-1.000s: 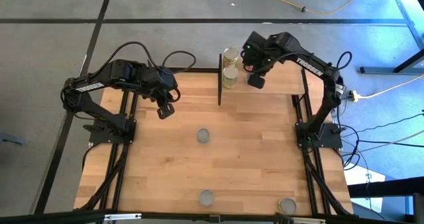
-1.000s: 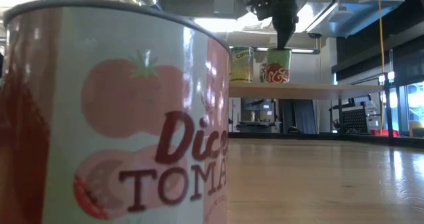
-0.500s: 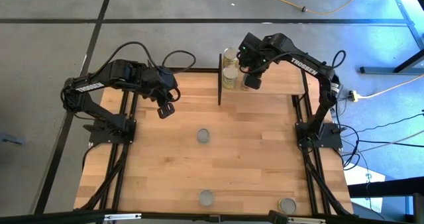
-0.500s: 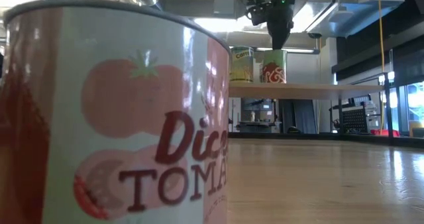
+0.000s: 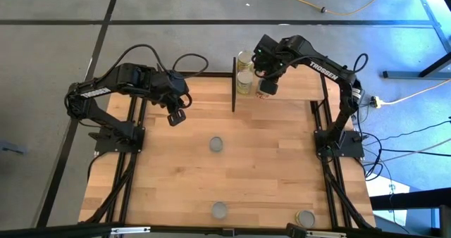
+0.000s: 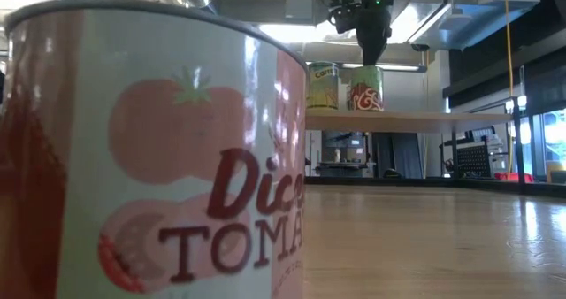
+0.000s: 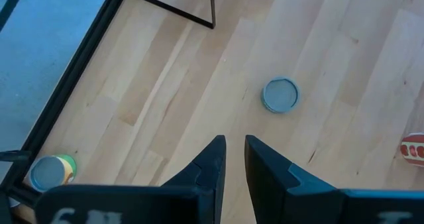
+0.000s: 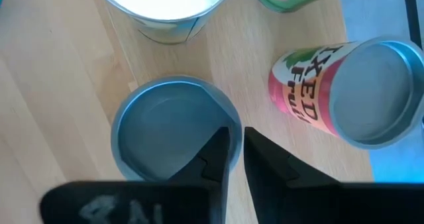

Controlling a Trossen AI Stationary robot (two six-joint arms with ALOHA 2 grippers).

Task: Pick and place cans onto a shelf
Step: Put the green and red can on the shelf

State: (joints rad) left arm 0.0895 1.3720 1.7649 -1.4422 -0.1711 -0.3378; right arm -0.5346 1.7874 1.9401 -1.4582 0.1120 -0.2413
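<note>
The shelf (image 5: 299, 90) is the raised board at the table's far right. My right gripper (image 8: 236, 138) hangs over it, pointing down, fingers a narrow gap apart over the rim of a silver-topped can (image 8: 159, 138). In the low view this can (image 6: 364, 91) has a red-and-green label and stands upright on the shelf (image 6: 416, 119) beside a yellow-green can (image 6: 323, 87). A "mixed fruit" can (image 8: 351, 95) stands close by. My left gripper (image 5: 176, 117) waits above the table's far left, its fingers slightly apart and empty. My right gripper comes from above with one finger (image 8: 218, 148) over the can's top and the other outside its wall, astride the rim (image 8: 228, 114). I cannot tell whether either finger touches the rim. The can stands upright on the shelf.
Loose cans stand on the table: one mid-table (image 5: 216, 145), two at the near edge (image 5: 220, 210) (image 5: 305, 217). A tomato can (image 6: 150, 149) fills the low view's left. A black upright (image 5: 233, 83) borders the shelf's left side, next to the shelved cans (image 5: 244, 82).
My right gripper has gone a little toward the table's left edge along the shelf, together with the red-and-green can. The can now stands nearer the yellow-green can. Over the last half second both have kept still.
</note>
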